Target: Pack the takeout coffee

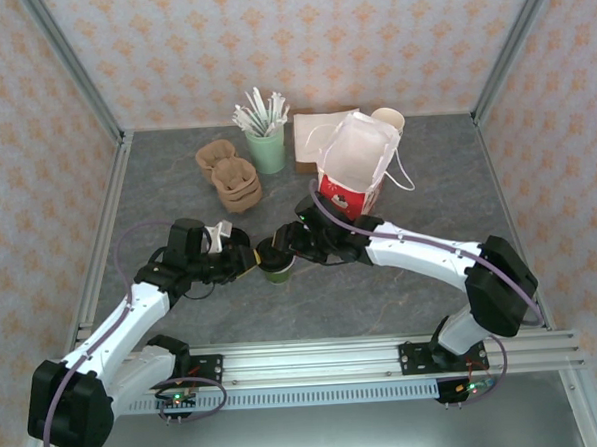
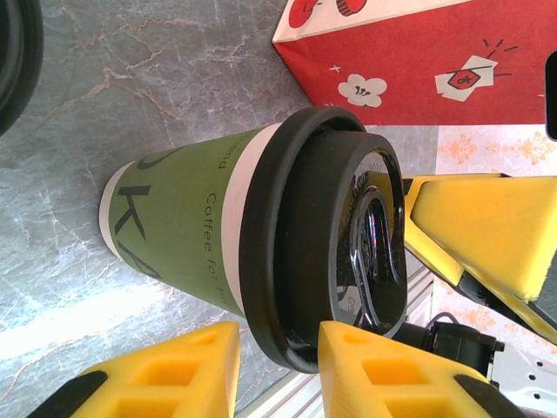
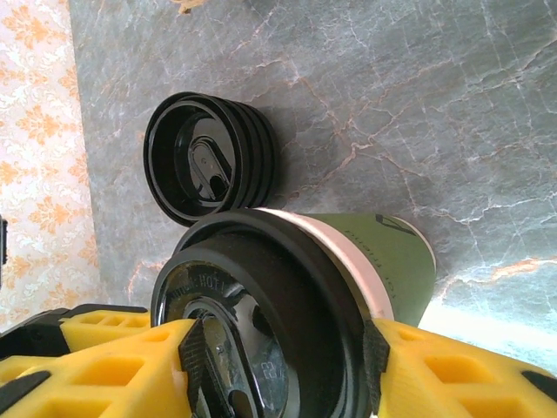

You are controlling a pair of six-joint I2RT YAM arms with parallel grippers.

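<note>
The takeout coffee [image 1: 277, 263] stands on the table between both arms, an olive-green cup [image 2: 183, 226] with a black lid [image 2: 322, 235]. My right gripper [image 1: 285, 246] reaches it from the right. In the right wrist view, the right gripper [image 3: 278, 348] is part open at the lid [image 3: 261, 296], with black pads on each side. My left gripper [image 1: 249, 263] meets the cup from the left. In the left wrist view, the left gripper [image 2: 278, 370] has its yellow fingers [image 2: 165, 374] part open by the lid's rim.
An open red takeout bag [image 1: 351, 176] with cord handles stands just behind the cup. A stack of black lids [image 3: 209, 157] lies beside the cup. Farther back are a pale green cup of white sticks [image 1: 267, 150], brown pulp carriers [image 1: 231, 177] and brown napkins [image 1: 309, 143].
</note>
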